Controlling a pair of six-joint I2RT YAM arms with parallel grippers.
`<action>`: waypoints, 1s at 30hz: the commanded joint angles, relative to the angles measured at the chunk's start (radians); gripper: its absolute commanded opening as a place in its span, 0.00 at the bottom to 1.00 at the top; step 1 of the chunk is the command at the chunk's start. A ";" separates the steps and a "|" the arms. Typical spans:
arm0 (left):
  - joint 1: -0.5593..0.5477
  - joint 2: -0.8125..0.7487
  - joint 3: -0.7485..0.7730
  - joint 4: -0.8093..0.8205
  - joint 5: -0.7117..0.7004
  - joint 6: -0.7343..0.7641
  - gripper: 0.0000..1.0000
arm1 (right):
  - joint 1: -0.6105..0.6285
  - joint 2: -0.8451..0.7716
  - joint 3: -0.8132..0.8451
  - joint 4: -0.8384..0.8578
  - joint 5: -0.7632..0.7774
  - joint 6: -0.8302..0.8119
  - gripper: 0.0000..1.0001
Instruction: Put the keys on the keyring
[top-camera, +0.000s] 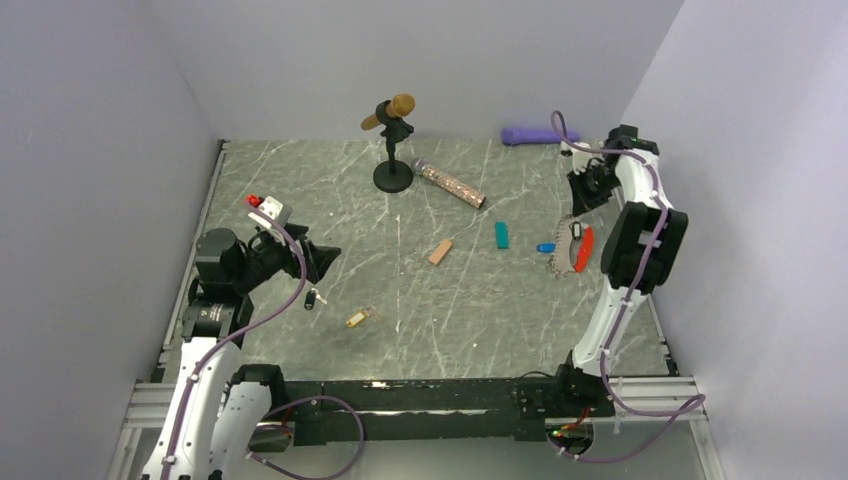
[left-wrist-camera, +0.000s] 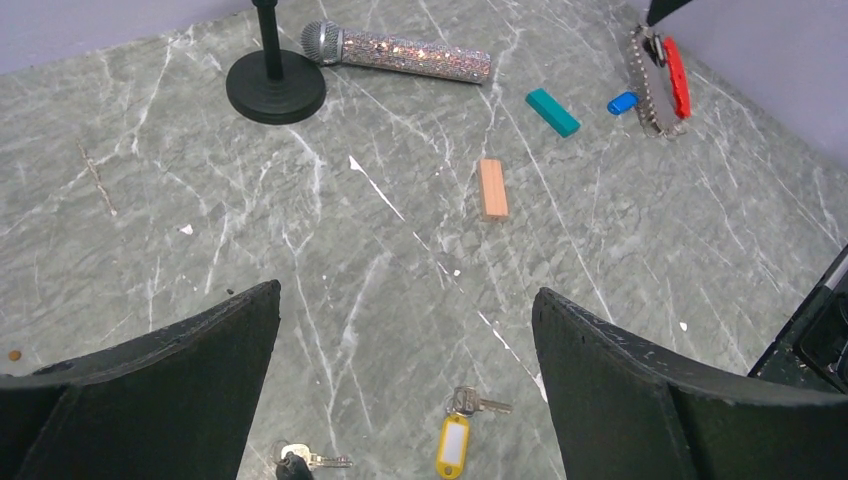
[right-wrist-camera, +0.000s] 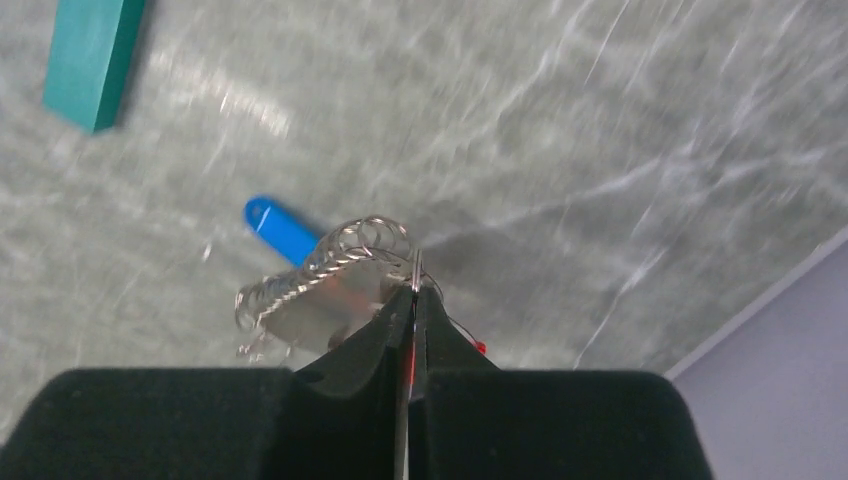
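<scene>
lit brightly and evenly from overhead, casting only faint short shadows on the grey surface (top-camera: 450, 320). crisp in the top and left wrist views. heavily motion-blurred in the right wrist view, smearing the teal block (right-wrist-camera: 90, 60), glinting off the keyring (right-wrist-camera: 330, 270), leaving the right tool (right-wrist-camera: 410, 300) black and featureless.

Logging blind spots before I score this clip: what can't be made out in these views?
Right wrist: the right gripper, shut on the keyring, hides nearly all of its red end.
Right wrist: the blue-tagged key has its metal end behind the keyring's coil; threaded or not, unclear.
Left wrist: the black-tagged key is cut off by the bottom edge.
Top: the yellow-tagged key is too small to show its teeth.
</scene>
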 joint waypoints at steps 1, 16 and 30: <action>-0.001 0.013 0.027 -0.007 -0.014 0.016 0.99 | 0.044 0.084 0.135 0.090 0.044 0.089 0.09; 0.067 0.067 0.014 0.064 0.033 -0.092 0.99 | 0.035 -0.425 -0.539 0.830 -0.322 0.545 1.00; 0.076 0.051 0.009 -0.030 -0.144 -0.069 0.99 | 0.133 -0.557 -0.601 0.761 -0.368 0.404 1.00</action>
